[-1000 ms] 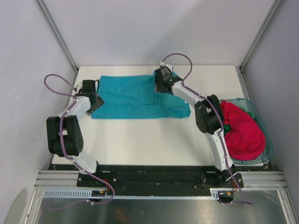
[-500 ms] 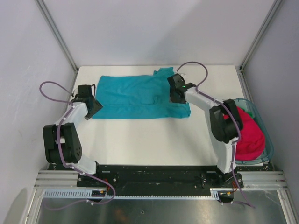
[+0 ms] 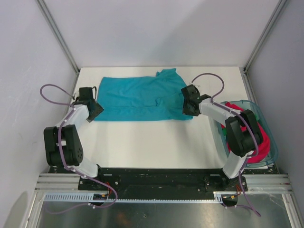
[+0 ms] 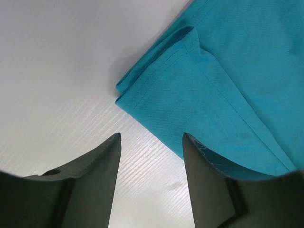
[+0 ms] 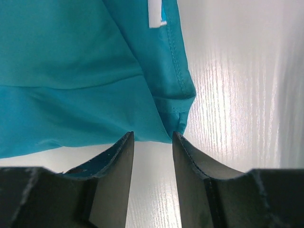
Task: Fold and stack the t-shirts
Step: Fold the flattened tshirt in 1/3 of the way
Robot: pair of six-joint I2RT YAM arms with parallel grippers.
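The teal-blue t-shirt lies flat at the upper centre of the table, already doubled lengthwise by the look of its layered hems. At its left end, the left pincer hangs low with jaws wide and nothing between them. The shirt's lower-left corner lies just ahead of the tips.

At the right end, the right pincer stands with a narrower gap, also holding nothing. The lower-right corner sits right at its fingertips.

I judge this to be the step of taking the 2 end corners for another fold. Each pincer must next slide onto its corner and catch every layer, or the fold will split.

At the far right, a teal plastic basket holds the magenta-red t-shirt. The right arm crosses over it, and that shirt awaits its turn.
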